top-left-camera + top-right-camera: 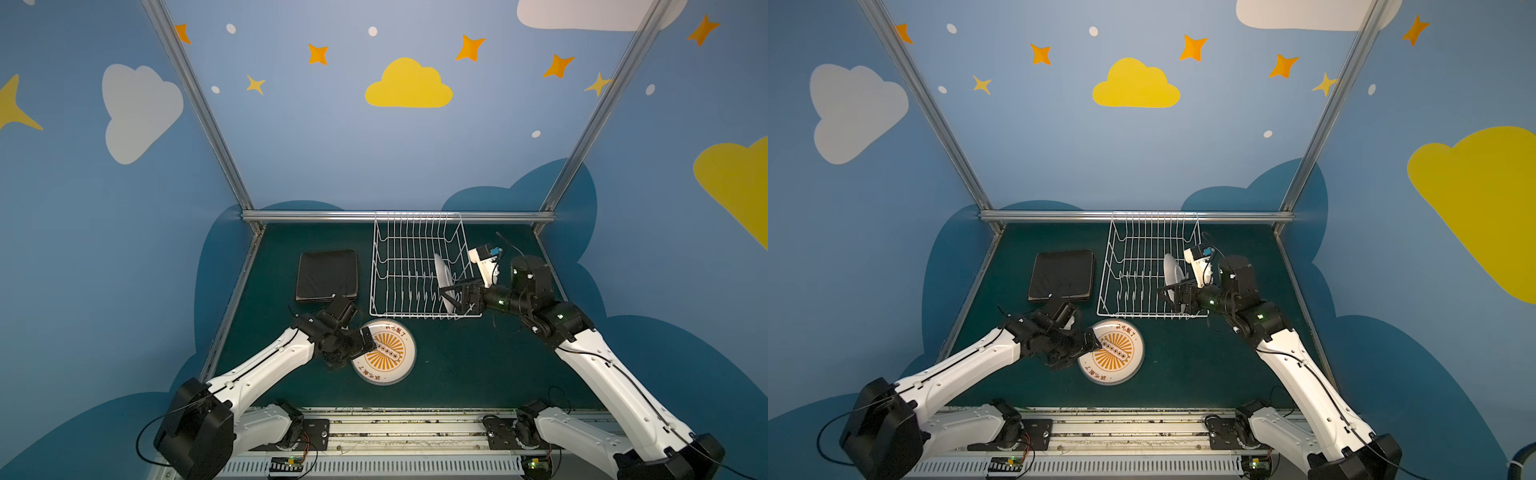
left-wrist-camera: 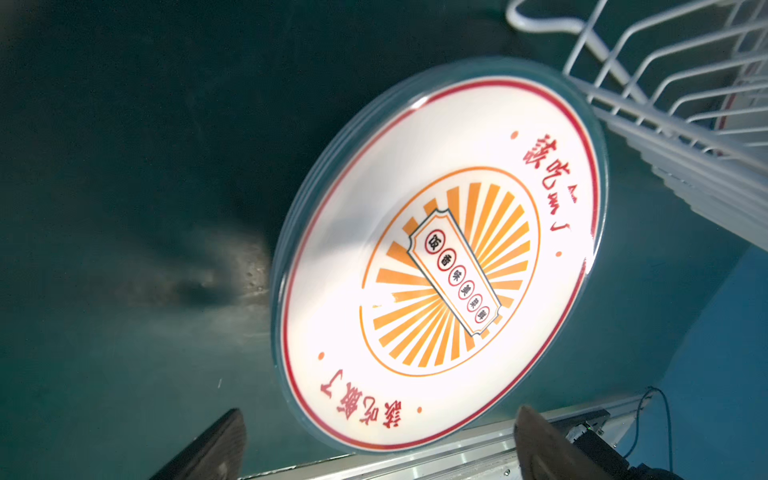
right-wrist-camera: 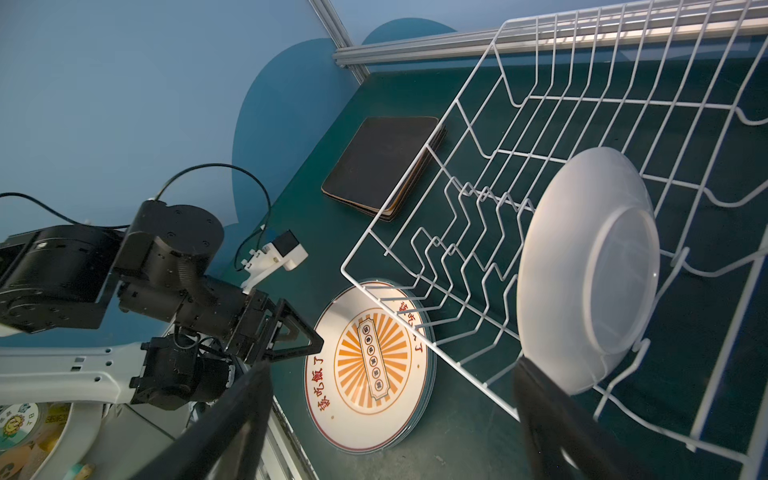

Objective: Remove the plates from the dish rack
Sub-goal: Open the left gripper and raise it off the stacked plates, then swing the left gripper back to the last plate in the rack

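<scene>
The left claw (image 2: 380, 424) hangs spread above the sunburst plates (image 1: 390, 353), lower centre. Right of centre, the right claw (image 1: 448, 297), spread, meets the lone plate (image 1: 441, 272) upright in the dish rack (image 1: 371, 291). A crooked lift could snag tines and drag the rack.

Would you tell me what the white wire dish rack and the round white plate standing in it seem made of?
The white wire dish rack looks like metal wire with a smooth white coating: thin, evenly bent rods. The round white plate looks like glossy plastic or melamine, faintly translucent; possibly ceramic.
</scene>
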Motion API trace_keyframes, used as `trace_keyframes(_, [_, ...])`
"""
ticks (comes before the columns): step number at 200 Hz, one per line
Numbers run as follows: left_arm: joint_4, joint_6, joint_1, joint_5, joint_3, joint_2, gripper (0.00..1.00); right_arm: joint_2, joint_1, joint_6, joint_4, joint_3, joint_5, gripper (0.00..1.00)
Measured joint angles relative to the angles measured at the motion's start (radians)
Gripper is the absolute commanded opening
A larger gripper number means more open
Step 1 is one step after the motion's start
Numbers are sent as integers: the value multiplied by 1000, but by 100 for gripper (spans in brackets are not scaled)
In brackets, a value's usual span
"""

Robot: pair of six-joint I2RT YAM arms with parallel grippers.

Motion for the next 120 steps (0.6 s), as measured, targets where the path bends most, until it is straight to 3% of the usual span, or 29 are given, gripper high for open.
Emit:
trace_keyframes(55, [6, -3, 0, -118, 92, -204, 97, -1, 0, -8, -15, 0, 45, 90])
trace_keyframes(120, [85, 84, 0, -100, 328, -73, 95, -50, 0, -21, -85, -8, 146, 90])
